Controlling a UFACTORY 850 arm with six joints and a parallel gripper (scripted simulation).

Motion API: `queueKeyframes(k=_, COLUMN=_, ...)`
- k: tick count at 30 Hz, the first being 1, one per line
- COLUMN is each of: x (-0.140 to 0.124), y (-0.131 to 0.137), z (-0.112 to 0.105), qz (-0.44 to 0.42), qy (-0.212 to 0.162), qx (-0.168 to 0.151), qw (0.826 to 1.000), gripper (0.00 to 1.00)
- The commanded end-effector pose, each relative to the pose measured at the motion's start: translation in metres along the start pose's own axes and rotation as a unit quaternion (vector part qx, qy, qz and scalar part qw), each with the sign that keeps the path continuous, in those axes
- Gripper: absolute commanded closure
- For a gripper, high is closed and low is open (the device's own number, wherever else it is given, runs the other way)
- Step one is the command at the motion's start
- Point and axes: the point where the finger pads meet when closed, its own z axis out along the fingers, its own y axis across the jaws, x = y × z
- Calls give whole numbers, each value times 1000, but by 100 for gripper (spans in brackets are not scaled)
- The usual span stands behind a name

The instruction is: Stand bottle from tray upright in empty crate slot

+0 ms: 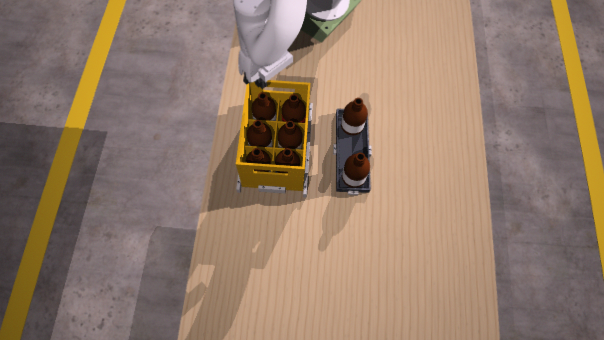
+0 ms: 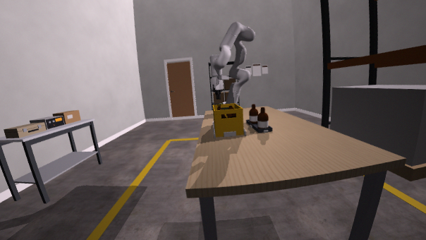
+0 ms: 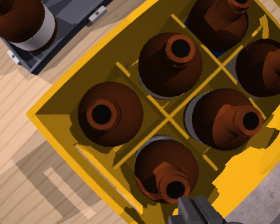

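Top view: a yellow plastic crate [image 1: 246, 162] with six slots stands on the pale wooden table [image 1: 410, 242]; every slot shows a brown glass bottle from above.
Placed bottle: judging by where the end effector hovers, the brown bottle in the corner slot nearest the arm [image 1: 263, 106] is the one just stood in; it looks upright, neck up.
Tray: a dark flat tray [image 1: 353, 144] sits just beside the crate, apart from it, with two brown white-labelled bottles, one at the far end [image 1: 355, 116] and one at the near end [image 1: 356, 168].
End effector: the black end effector [image 3: 199, 223] on the white arm [image 1: 272, 22] hangs above the crate's rim by the corner slot, fingers pressed together, holding nothing.
Wrist view: six bottle mouths fill the crate grid; no slot is vacant.
Progress: by my judgement the placing is done, the bottle is released and standing alone.
Left to do: only to confirm it stays put.
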Motion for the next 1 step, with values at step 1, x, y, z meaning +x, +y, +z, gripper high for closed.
queueKeyframes(k=1, x=0, y=1, z=-1, qz=0, qy=0, qx=-1, qw=1000, gripper=100)
